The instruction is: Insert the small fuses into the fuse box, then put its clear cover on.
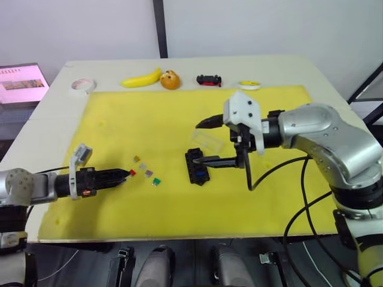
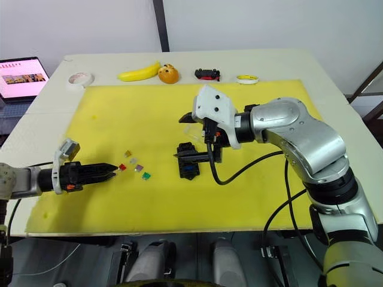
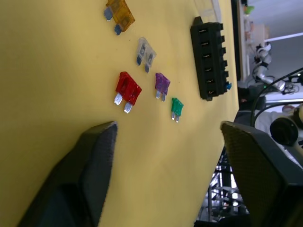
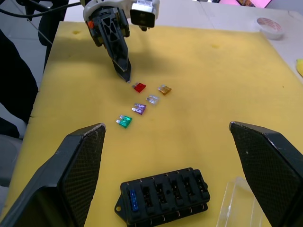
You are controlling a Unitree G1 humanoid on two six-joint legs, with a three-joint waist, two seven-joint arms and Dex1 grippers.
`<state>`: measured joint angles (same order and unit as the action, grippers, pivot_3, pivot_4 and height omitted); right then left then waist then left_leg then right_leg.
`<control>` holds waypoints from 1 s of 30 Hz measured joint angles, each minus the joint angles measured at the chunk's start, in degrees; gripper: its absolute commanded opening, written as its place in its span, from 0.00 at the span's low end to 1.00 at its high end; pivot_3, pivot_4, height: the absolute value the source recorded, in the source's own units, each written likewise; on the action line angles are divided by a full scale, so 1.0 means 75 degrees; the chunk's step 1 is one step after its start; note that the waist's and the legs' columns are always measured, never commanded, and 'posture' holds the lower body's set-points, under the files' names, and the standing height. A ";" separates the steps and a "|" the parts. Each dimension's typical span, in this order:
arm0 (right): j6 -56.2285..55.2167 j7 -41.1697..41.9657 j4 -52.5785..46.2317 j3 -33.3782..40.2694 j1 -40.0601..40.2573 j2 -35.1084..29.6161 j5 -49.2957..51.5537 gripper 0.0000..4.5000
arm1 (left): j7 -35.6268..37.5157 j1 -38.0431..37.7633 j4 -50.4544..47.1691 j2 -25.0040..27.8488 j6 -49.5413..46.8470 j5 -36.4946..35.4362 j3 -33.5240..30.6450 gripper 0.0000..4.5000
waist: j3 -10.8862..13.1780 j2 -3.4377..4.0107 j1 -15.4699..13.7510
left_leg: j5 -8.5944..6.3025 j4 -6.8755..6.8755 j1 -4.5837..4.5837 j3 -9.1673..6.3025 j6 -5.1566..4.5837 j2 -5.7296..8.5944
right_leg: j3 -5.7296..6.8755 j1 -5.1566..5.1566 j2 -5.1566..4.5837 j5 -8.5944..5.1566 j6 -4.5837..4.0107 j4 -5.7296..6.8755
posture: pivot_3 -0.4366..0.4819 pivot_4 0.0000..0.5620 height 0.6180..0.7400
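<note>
Several small fuses lie loose on the yellow mat: red [image 1: 132, 173], tan [image 1: 136, 159], grey [image 1: 142, 166], purple [image 1: 149, 173] and green [image 1: 155, 181]. My left gripper [image 3: 168, 125] lies low over the mat, open, with its tips just short of the red fuse [image 3: 128, 88]. The black fuse box [image 1: 197, 166] sits mid-mat with one blue fuse [image 4: 134, 201] in an end slot. The clear cover [image 1: 207, 142] lies right behind the box. My right gripper [image 1: 203, 142] hovers over the box and cover, open wide and holding nothing.
Along the table's far edge stand a tape roll [image 1: 82, 85], a banana [image 1: 142, 78], an orange fruit [image 1: 170, 79], a black-and-red toy car [image 1: 208, 79] and a small yellow-green item [image 1: 249, 85]. A lit screen [image 1: 21, 84] sits far left. The yellow mat [image 1: 269, 197] covers most of the table.
</note>
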<state>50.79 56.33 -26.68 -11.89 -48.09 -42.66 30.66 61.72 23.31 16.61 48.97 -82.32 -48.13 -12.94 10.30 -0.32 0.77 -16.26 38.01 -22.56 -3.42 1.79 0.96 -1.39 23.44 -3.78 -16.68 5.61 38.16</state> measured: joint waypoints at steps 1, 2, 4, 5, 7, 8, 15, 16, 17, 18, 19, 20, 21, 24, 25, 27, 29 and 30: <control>0.0000 -0.0007 -0.0014 0.0000 0.0001 -0.0001 0.0000 1.00 | -0.0030 0.0025 0.0065 -0.0027 0.0004 0.0007 0.0013 0.83 | 0.0000 0.0000 0.0002 | 0.0000 0.0000 0.0000 0.0000 0.0000 0.0002 | 0.0000 0.0000 -0.0001 0.0000 0.0000 0.0000 | 0.48 0.27 1.00; 0.0000 -0.0014 -0.0017 0.0000 0.0001 -0.0002 -0.0001 1.00 | -0.0066 0.0062 0.0135 -0.0065 0.0004 0.0015 0.0019 0.83 | 0.0000 0.0000 0.0001 | 0.0000 0.0000 0.0000 0.0000 0.0000 0.0003 | 0.0000 0.0000 -0.0002 0.0000 0.0000 0.0000 | 0.48 0.27 1.00; 0.0000 -0.0033 -0.0018 0.0000 0.0001 -0.0002 -0.0002 1.00 | -0.0116 0.0166 0.0277 -0.0136 0.0003 0.0023 0.0046 0.83 | 0.0000 0.0000 -0.0012 | 0.0001 0.0000 0.0000 -0.0003 0.0002 0.0005 | 0.0002 -0.0001 -0.0004 0.0000 0.0000 0.0000 | 0.48 0.27 1.00; 0.0000 -0.0034 -0.0020 0.0000 0.0001 -0.0005 -0.0002 1.00 | -0.0125 0.0204 0.0377 -0.0144 0.0003 0.0039 0.0070 0.83 | 0.0000 0.0000 -0.0010 | 0.0001 0.0000 0.0000 -0.0003 0.0002 0.0008 | 0.0001 -0.0002 -0.0006 0.0000 0.0000 0.0000 | 0.48 0.27 1.00; 0.0001 -0.0042 -0.0020 0.0000 0.0001 -0.0005 -0.0003 1.00 | -0.0163 0.0281 0.0537 -0.0231 0.0005 0.0076 0.0064 0.83 | -0.0002 0.0002 -0.0015 | 0.0002 0.0000 0.0001 -0.0003 0.0003 0.0011 | 0.0002 -0.0003 -0.0008 0.0000 0.0000 0.0001 | 0.48 0.27 1.00; 0.0001 -0.0047 -0.0020 0.0000 0.0001 -0.0004 -0.0003 1.00 | -0.0200 0.0310 0.0606 -0.0285 0.0009 0.0087 0.0062 0.83 | -0.0002 0.0003 -0.0020 | 0.0002 0.0000 0.0003 -0.0004 0.0003 0.0013 | 0.0002 -0.0005 -0.0009 0.0000 0.0000 0.0001 | 0.48 0.27 1.00; 0.0014 -0.0139 -0.0020 0.0000 0.0001 -0.0001 0.0000 1.00 | -0.0491 0.0496 0.1085 -0.0613 0.0012 0.0115 -0.0189 0.83 | -0.0006 0.0008 -0.0032 | 0.0005 0.0001 0.0011 -0.0010 0.0006 0.0021 | 0.0007 -0.0018 -0.0018 0.0001 0.0001 0.0003 | 0.48 0.27 1.00; 0.0016 -0.0153 -0.0021 0.0000 0.0001 0.0000 0.0004 1.00 | -0.0548 0.0536 0.1124 -0.0640 0.0012 0.0117 -0.0196 0.83 | -0.0007 0.0008 -0.0036 | 0.0006 0.0001 0.0011 -0.0013 0.0008 0.0022 | 0.0010 -0.0019 -0.0019 0.0001 0.0001 0.0003 | 0.48 0.27 1.00; 0.0016 -0.0160 -0.0021 0.0000 0.0001 0.0000 0.0004 1.00 | -0.0579 0.0555 0.1158 -0.0659 0.0012 0.0117 -0.0211 0.83 | -0.0007 0.0009 -0.0036 | 0.0007 0.0001 0.0012 -0.0013 0.0009 0.0022 | 0.0011 -0.0020 -0.0019 0.0001 0.0001 0.0004 | 0.48 0.27 1.00; 0.0018 -0.0171 -0.0021 0.0000 0.0001 -0.0001 0.0006 1.00 | -0.0616 0.0590 0.1230 -0.0711 0.0013 0.0122 -0.0249 0.83 | -0.0009 0.0013 -0.0036 | 0.0007 0.0001 0.0014 -0.0013 0.0009 0.0023 | 0.0010 -0.0023 -0.0020 0.0001 0.0001 0.0004 | 0.48 0.27 1.00; 0.0019 -0.0178 -0.0021 0.0000 0.0001 -0.0001 0.0007 1.00 | -0.0643 0.0612 0.1260 -0.0742 0.0014 0.0125 -0.0267 0.83 | -0.0010 0.0013 -0.0038 | 0.0007 0.0001 0.0015 -0.0014 0.0009 0.0024 | 0.0012 -0.0024 -0.0020 0.0001 0.0002 0.0004 | 0.48 0.27 1.00; 0.0020 -0.0184 -0.0021 0.0000 0.0000 -0.0001 0.0008 1.00 | -0.0662 0.0627 0.1275 -0.0769 0.0016 0.0132 -0.0282 0.83 | -0.0010 0.0014 -0.0040 | 0.0007 0.0001 0.0015 -0.0014 0.0010 0.0024 | 0.0013 -0.0026 -0.0021 0.0001 0.0002 0.0005 | 0.48 0.27 1.00; 0.0024 -0.0189 -0.0021 0.0000 0.0000 -0.0001 0.0010 1.00 | -0.0696 0.0650 0.1285 -0.0820 0.0018 0.0155 -0.0309 0.83 | -0.0010 0.0015 -0.0046 | 0.0008 0.0001 0.0015 -0.0015 0.0010 0.0025 | 0.0014 -0.0027 -0.0023 0.0001 0.0002 0.0004 | 0.48 0.27 1.00; 0.0029 -0.0197 -0.0026 0.0000 0.0001 0.0000 0.0020 1.00 | -0.0758 0.0690 0.1285 -0.0908 0.0023 0.0166 -0.0344 0.83 | -0.0011 0.0016 -0.0075 | 0.0009 0.0001 0.0015 -0.0016 0.0011 0.0036 | 0.0020 -0.0029 -0.0039 0.0001 0.0002 0.0005 | 0.48 0.27 1.00; 0.0033 -0.0199 -0.0029 0.0000 0.0000 -0.0001 0.0025 1.00 | -0.0773 0.0704 0.1284 -0.0937 0.0024 0.0168 -0.0352 0.83 | -0.0011 0.0016 -0.0086 | 0.0009 0.0001 0.0015 -0.0017 0.0012 0.0038 | 0.0021 -0.0029 -0.0042 0.0001 0.0003 0.0005 | 0.48 0.27 1.00; 0.0064 -0.0206 -0.0037 0.0000 0.0001 -0.0001 0.0048 1.00 | -0.0809 0.0737 0.1274 -0.0995 0.0029 0.0169 -0.0363 0.83 | -0.0011 0.0016 -0.0137 | 0.0009 0.0001 0.0015 -0.0016 0.0012 0.0041 | 0.0021 -0.0030 -0.0043 0.0001 0.0003 0.0004 | 0.48 0.27 1.00; 0.0113 -0.0216 -0.0048 0.0000 0.0001 -0.0001 0.0066 1.00 | -0.0815 0.0741 0.1255 -0.1040 0.0040 0.0168 -0.0381 0.83 | -0.0011 0.0016 -0.0173 | 0.0008 0.0001 0.0015 -0.0016 0.0012 0.0042 | 0.0021 -0.0030 -0.0044 0.0002 0.0003 0.0003 | 0.48 0.27 1.00; 0.0140 -0.0233 -0.0057 0.0000 0.0001 -0.0001 0.0068 1.00 | -0.0822 0.0740 0.1242 -0.1054 0.0043 0.0168 -0.0391 0.83 | -0.0011 0.0016 -0.0179 | 0.0009 0.0001 0.0015 -0.0015 0.0012 0.0042 | 0.0021 -0.0030 -0.0045 0.0001 0.0003 0.0003 | 0.48 0.27 1.00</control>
<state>51.84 54.59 -27.10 -11.89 -48.08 -42.66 31.17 55.55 28.86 25.92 41.07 -82.01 -46.87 -15.87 10.21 -0.20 -0.57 -16.19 38.02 -22.45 -3.53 1.88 1.28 -1.23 23.21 -4.11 -16.67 5.64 38.18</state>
